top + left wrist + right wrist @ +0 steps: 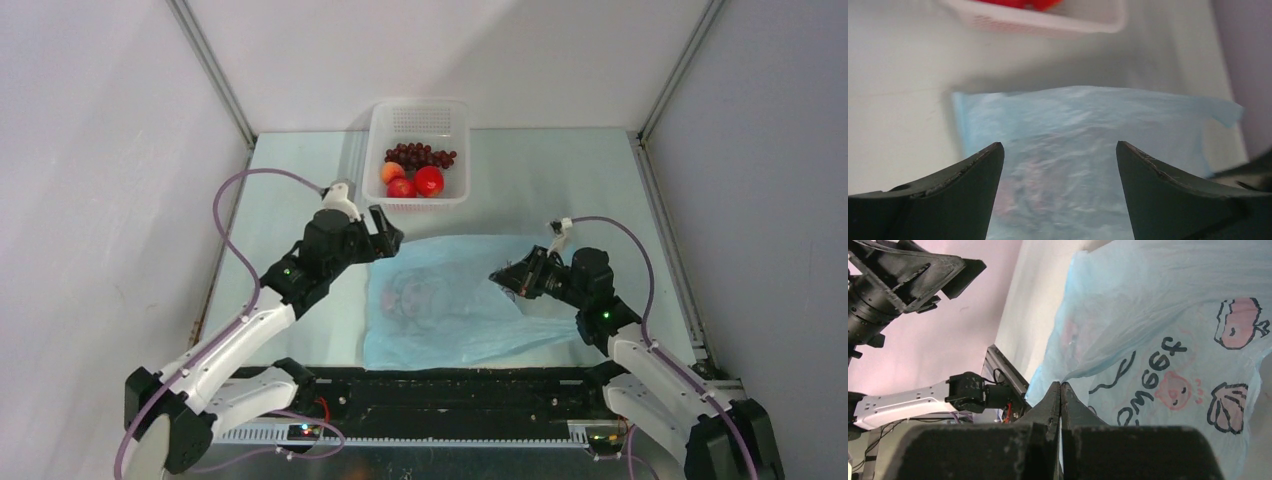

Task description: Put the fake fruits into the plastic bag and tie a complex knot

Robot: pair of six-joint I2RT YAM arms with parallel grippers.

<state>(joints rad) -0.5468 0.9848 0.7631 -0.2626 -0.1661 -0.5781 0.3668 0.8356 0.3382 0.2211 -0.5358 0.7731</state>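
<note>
The light-blue plastic bag (450, 300) is partly lifted off the table by my right gripper, printed side up. My right gripper (500, 274) is shut on a pinched fold of the bag's top layer at its right side; the wrist view shows the fold rising into the closed tips (1061, 386). My left gripper (388, 238) is open and empty above the bag's far-left corner, with the bag (1088, 130) between its fingers (1058, 145). The grapes (420, 156), two red fruits (429, 180) and the peach fruit (392, 171) sit in the white basket (418, 112). No knot shows.
The basket stands at the table's back centre, just beyond the bag; its near wall shows in the left wrist view (1048, 22). Metal frame rails run along both table sides. The arm bases and a black rail lie at the near edge.
</note>
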